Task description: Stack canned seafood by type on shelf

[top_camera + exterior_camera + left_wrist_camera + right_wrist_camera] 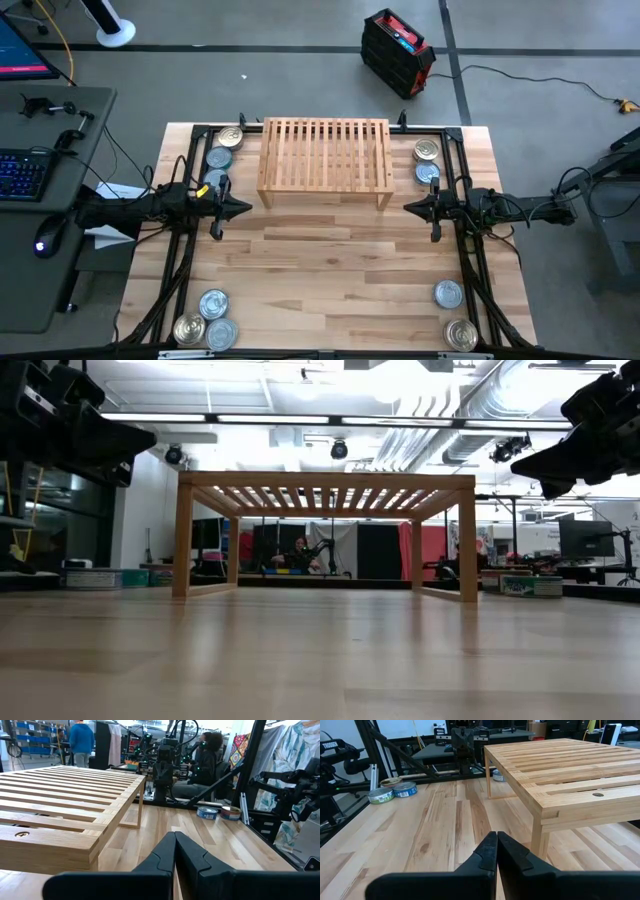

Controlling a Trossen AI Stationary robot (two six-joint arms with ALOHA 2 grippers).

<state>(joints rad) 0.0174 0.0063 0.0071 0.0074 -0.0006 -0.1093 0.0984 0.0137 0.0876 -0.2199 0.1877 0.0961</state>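
Tins are scattered in four little groups around the table [330, 270], and none are seen on the shelf yet. Going from the left in the high view: three tins are parked at about 10 o'clock from the table's middle, a gold-lidded tin [231, 137] at the far corner, a bluish tin [219, 158] just beside it, and a third one [214, 182] mostly hidden by the left arm. Down at 7 o'clock another three are bunched together, touching or nearly so: a bluish one [213, 303], a gold one [189, 329] and another bluish one [222, 335].

The left gripper [240, 208] is held well above the table at 9 o'clock, pointing inward, fingers pressed together with nothing between them; that's shown clearly in the left wrist view.

The shelf [325, 160] is set at 12 o'clock, toward the far edge, its slatted top bare.

The right gripper [412, 208] is mirrored at 3 o'clock, also closed tight and empty, tips aimed at the left one, well apart from it.

On the right side, a gold tin [427, 150] and a bluish tin [428, 172] are lined up at 2 o'clock, just beside the shelf's right end. At 5 o'clock a bluish tin [449, 294] and a gold tin [461, 334] are placed near the front corner.
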